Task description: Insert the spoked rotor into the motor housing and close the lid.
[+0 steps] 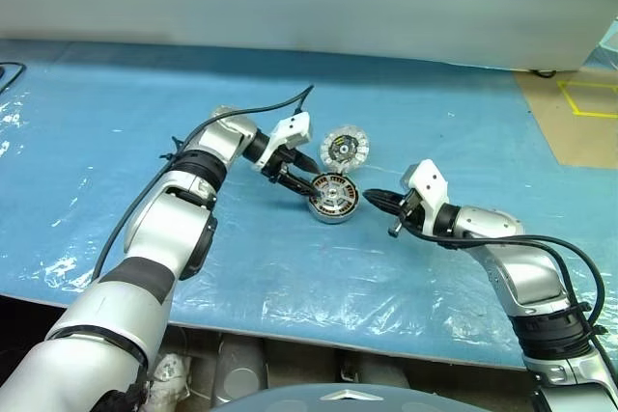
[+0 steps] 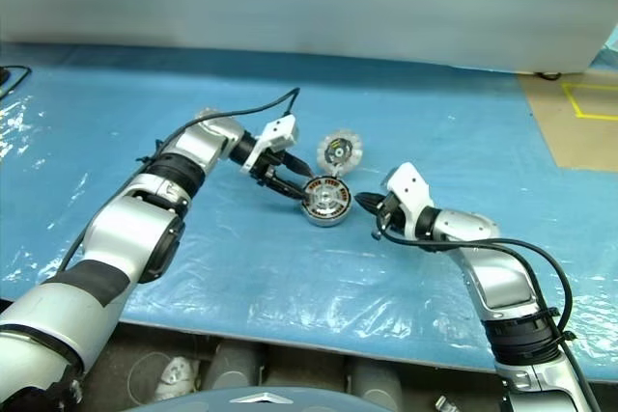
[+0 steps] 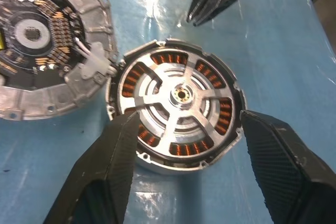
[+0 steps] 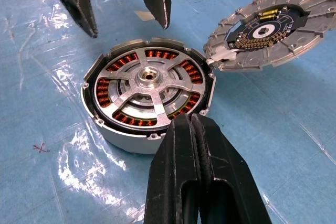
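**Lid lies just beyond the housing**

Right pincer (image 4: 195,129), shut and empty, points at the housing (image 1: 334,198) on the desk (image 1: 435,132). The rotor (image 3: 181,97) sits inside. Left pincer (image 3: 184,145) hovers by the housing's left side, open, nearer the lid (image 1: 345,150).

Bright, even light (glare on plastic sheet (image 1: 319,287)).

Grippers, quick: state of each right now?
Left gripper: open, fingers in the air by the motor housing's left side, apparently not gripping it.
Right gripper: shut, holding nothing, beside the housing.
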Action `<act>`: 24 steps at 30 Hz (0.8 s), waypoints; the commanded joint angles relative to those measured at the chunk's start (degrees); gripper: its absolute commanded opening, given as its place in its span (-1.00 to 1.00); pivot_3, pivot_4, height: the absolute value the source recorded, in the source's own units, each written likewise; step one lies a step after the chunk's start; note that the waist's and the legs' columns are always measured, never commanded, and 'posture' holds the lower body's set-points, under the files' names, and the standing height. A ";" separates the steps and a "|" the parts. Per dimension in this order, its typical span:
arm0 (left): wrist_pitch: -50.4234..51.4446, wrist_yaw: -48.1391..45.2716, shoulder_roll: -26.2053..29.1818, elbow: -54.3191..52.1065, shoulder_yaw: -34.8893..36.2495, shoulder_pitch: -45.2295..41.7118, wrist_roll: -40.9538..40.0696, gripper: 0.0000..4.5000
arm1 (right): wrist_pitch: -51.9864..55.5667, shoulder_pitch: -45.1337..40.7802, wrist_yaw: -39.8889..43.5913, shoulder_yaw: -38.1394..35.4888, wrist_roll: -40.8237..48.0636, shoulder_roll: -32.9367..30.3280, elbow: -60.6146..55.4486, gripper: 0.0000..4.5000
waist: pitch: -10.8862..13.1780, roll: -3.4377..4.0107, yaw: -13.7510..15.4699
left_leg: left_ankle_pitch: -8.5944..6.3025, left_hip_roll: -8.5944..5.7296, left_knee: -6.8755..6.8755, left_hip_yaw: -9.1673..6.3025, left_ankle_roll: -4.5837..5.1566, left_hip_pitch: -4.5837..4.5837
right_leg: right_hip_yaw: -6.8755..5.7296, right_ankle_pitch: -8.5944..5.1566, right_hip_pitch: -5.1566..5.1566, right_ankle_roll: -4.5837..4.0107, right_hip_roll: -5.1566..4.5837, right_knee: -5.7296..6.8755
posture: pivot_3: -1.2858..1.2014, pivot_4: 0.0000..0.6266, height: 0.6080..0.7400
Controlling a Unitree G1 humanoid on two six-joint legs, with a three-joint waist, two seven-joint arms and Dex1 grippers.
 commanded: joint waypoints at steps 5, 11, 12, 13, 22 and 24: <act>3.33 1.77 -0.76 -5.64 8.19 0.93 -8.18 -0.48 | -1.62 -0.77 -0.11 -1.53 0.83 -0.40 -1.05 -1.00 | 0.00 0.00 0.06 | -0.01 -0.01 0.00 0.00 -0.02 -0.01 | 0.00 -0.01 0.00 -0.01 -0.01 0.00 | 0.03 -0.52 1.00; 0.85 10.10 -4.01 -13.03 8.82 8.90 -9.04 -0.99 | -1.90 -0.87 -0.11 -1.81 1.13 -0.38 -0.93 -1.00 | 0.00 0.00 0.01 | 0.02 -0.01 0.00 -0.01 0.03 -0.02 | -0.01 0.00 0.01 -0.01 -0.01 0.00 | 0.03 -0.52 1.00; -0.18 12.02 -4.55 -13.83 8.34 10.27 -8.40 -0.99 | -1.89 -0.92 -0.10 -1.84 1.16 -0.39 -0.90 -1.00 | 0.00 0.00 0.01 | 0.02 0.00 0.01 -0.01 0.04 -0.03 | -0.02 0.00 0.00 -0.01 -0.01 0.00 | 0.03 -0.52 1.00; -0.91 13.79 -5.01 -14.51 7.55 11.79 -7.53 -0.99 | -1.84 -0.99 -0.13 -1.79 1.16 -0.37 -0.94 -1.00 | 0.00 0.00 0.01 | 0.02 0.00 0.04 -0.02 0.04 -0.05 | -0.02 0.00 0.00 0.00 -0.01 0.00 | 0.03 -0.52 1.00; -4.11 23.44 -6.18 -19.87 2.45 21.36 -3.79 -0.99 | -1.95 -1.09 -0.14 -1.74 1.21 -0.33 -1.11 -1.00 | -0.02 0.04 -0.04 | -0.02 0.01 0.09 -0.05 -0.02 0.09 | -0.03 -0.01 0.14 -0.01 -0.02 0.05 | 0.03 -0.52 1.00; -1.53 22.64 -6.31 -21.99 4.72 21.45 -7.35 -0.99 | -2.07 -1.11 -0.07 -1.71 1.18 -0.41 -0.95 -1.00 | -0.02 0.04 -0.05 | -0.07 0.01 0.10 -0.04 -0.10 0.09 | -0.02 -0.12 0.14 -0.20 -0.03 0.05 | 0.03 -0.52 1.00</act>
